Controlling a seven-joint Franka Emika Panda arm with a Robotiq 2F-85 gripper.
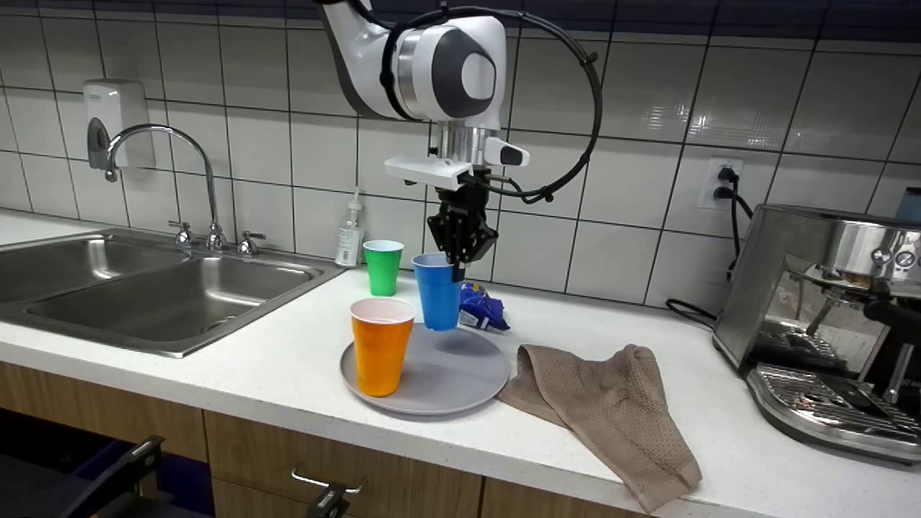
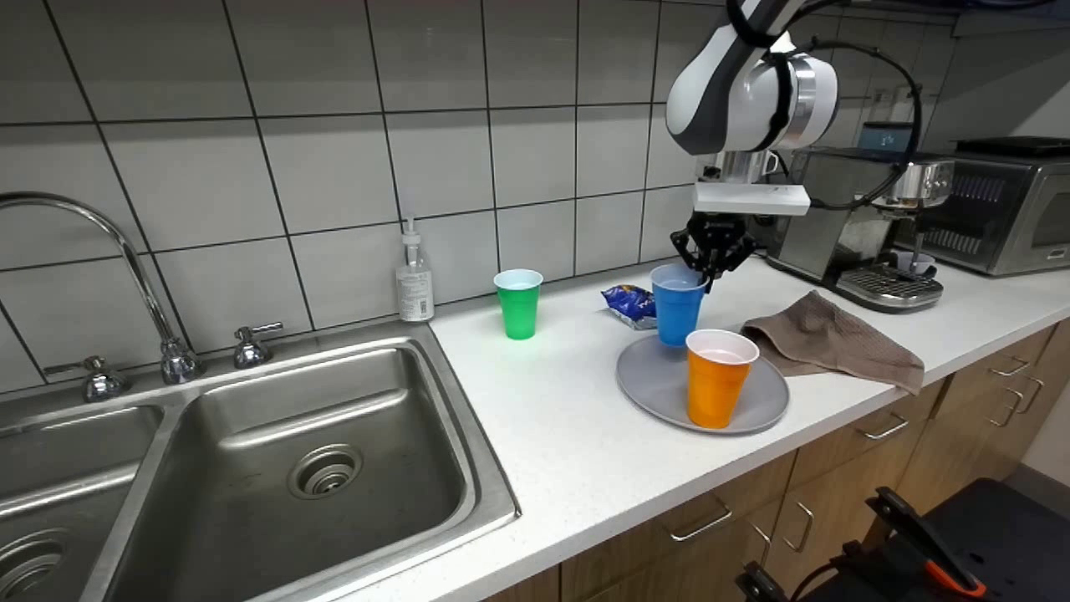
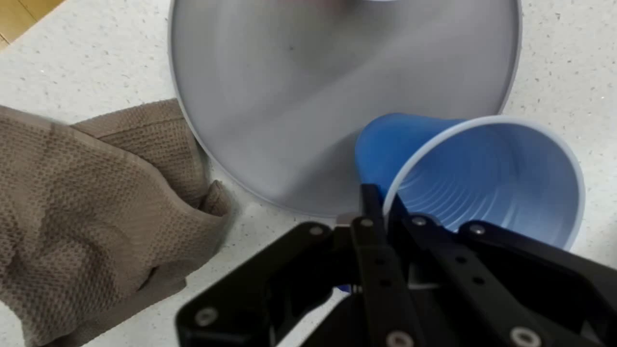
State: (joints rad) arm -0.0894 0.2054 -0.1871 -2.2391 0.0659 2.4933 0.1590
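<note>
So my hand (image 3: 383, 202) is clamped on one blue cup (image 1: 435, 298), pinching its wall with one finger inside the rim and one outside. The cup's over the edge of one grey plate (image 1: 460, 378), can't really tell if its base touches. One orange cup (image 1: 379, 356) stands upright on that plate. Nearby on the worktop (image 1: 280, 360): one blue packet (image 1: 483, 308), one crumpled brown towel (image 1: 611, 403) right beside the plate, and one green cup (image 1: 383, 270), so three cups total. Further out, one soap bottle (image 2: 415, 288), one double-basin sink (image 2: 251, 502), one coffee machine (image 1: 791, 309).
</note>
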